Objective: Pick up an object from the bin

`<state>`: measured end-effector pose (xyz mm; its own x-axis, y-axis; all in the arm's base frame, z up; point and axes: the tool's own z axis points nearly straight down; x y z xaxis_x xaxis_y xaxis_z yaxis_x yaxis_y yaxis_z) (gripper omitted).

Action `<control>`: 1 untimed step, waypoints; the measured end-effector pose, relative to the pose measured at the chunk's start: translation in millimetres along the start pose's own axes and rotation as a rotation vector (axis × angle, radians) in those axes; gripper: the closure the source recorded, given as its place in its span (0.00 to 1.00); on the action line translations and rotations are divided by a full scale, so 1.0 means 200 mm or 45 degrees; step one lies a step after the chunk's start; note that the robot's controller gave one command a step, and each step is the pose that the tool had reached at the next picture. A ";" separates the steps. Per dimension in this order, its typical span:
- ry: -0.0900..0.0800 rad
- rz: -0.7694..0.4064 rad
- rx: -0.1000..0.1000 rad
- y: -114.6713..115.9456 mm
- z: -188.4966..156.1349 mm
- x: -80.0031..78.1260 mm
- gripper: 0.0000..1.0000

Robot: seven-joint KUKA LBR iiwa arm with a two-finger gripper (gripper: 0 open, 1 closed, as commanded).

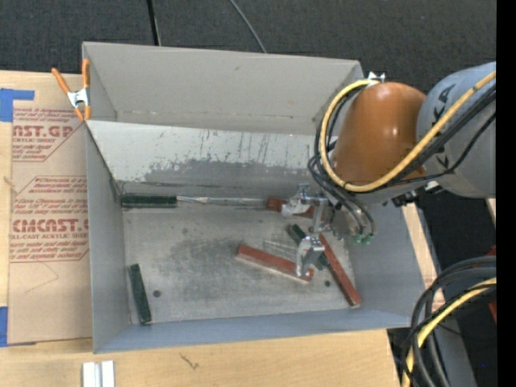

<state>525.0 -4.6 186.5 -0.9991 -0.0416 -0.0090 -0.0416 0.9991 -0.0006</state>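
My gripper [305, 230] is low over the right part of the bin floor and stands open. One metal fingertip [300, 201] is near the back wall, the other fingertip [307, 261] rests by the end of a red-brown flat stick [264, 260]. A small dark green piece [297, 232] lies between the fingers. A second red-brown stick [340, 277] runs from under the gripper toward the front right corner. Nothing is lifted.
A short dark green bar [149, 201] lies along the foot of the back wall, at the left. A dark green bar [139, 294] lies at the front left corner. The arm's orange cover and cables hang above the bin's right side.
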 end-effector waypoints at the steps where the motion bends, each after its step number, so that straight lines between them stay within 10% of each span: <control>1: 0.004 0.058 -0.002 0.16 0.56 0.01 1.00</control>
<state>521.8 27.3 75.2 -1.0000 0.0043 -0.0056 0.0043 1.0000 0.0010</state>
